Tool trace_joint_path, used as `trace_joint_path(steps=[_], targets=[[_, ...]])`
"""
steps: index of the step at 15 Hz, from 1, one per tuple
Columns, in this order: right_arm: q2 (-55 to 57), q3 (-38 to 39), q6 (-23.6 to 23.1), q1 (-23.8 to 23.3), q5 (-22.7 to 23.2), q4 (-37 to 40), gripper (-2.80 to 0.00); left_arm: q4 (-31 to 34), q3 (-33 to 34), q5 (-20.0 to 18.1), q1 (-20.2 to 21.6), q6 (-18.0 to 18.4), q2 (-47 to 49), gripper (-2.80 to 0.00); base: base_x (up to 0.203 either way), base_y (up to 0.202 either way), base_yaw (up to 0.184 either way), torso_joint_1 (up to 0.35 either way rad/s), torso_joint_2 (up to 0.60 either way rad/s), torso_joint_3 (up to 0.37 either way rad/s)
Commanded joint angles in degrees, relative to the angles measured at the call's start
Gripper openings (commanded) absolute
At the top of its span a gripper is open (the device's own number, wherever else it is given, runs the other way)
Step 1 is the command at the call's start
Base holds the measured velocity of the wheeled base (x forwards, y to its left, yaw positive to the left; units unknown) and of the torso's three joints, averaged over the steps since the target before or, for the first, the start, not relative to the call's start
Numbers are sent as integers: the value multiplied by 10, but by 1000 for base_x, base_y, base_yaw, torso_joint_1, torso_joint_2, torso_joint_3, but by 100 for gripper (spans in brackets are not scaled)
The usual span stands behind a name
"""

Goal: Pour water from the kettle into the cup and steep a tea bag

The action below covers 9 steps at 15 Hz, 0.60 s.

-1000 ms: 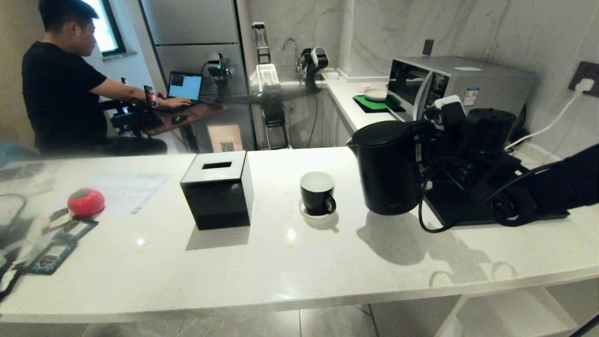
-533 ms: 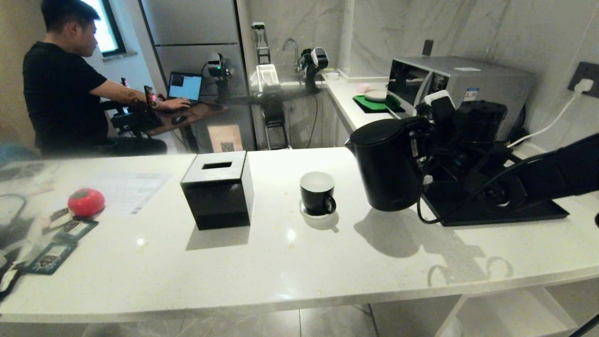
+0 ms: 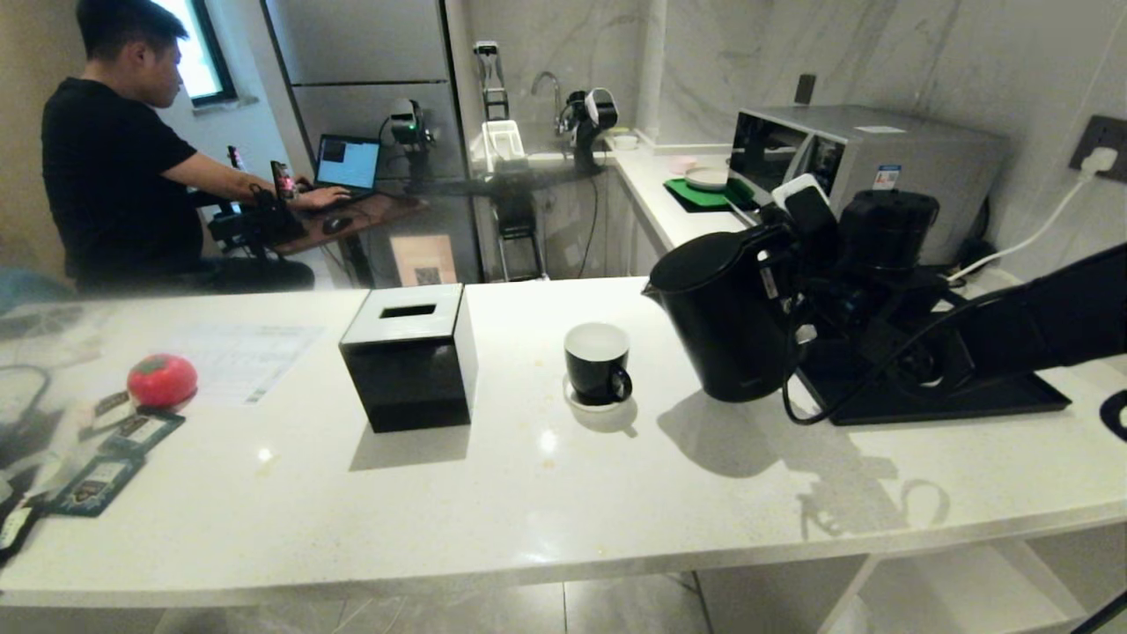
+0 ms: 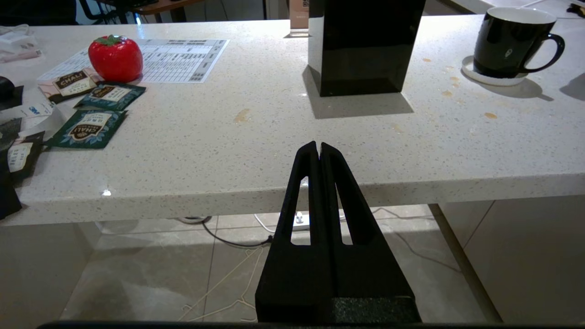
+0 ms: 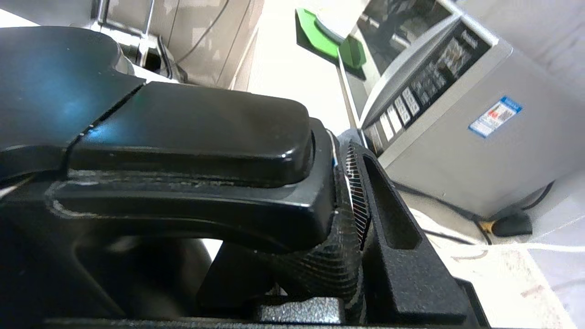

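Matte black claw (image 4: 319,148); slotted fingers (image 4: 305,183)

Dim room, soft shadows (blurred edges)

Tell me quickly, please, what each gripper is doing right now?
Left gripper: jaws shut, empty, parked in front of the counter edge.
Right gripper: jaws shut on the kettle handle, kettle tilted toward the cup.

The kettle (image 3: 726,330) is matt black plastic, its handle (image 5: 192,137) smoother, with a soft sheen where the right tool (image 5: 347,219) clamps it; the tool's pads (image 5: 354,183) are ribbed and rough. The cup (image 3: 598,363) nearby is glossy black ceramic, white inside. The bench (image 3: 546,493) is polished speckled stone. The tissue box (image 3: 409,357) is mirror-glossy black. The left tool (image 4: 319,151) is grainy matt plastic.
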Motion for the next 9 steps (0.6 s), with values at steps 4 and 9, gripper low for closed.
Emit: trace_joint_path(steps=[4, 9], targets=[[20, -31, -30, 17, 0, 0, -280, 0, 0, 0, 0, -1, 0, -280, 0, 0, 0, 0, 0, 0], [26, -38, -54, 22, 0, -1, -280, 0, 0, 0, 0, 0, 0, -280, 0, 0, 0, 0, 0, 0]])
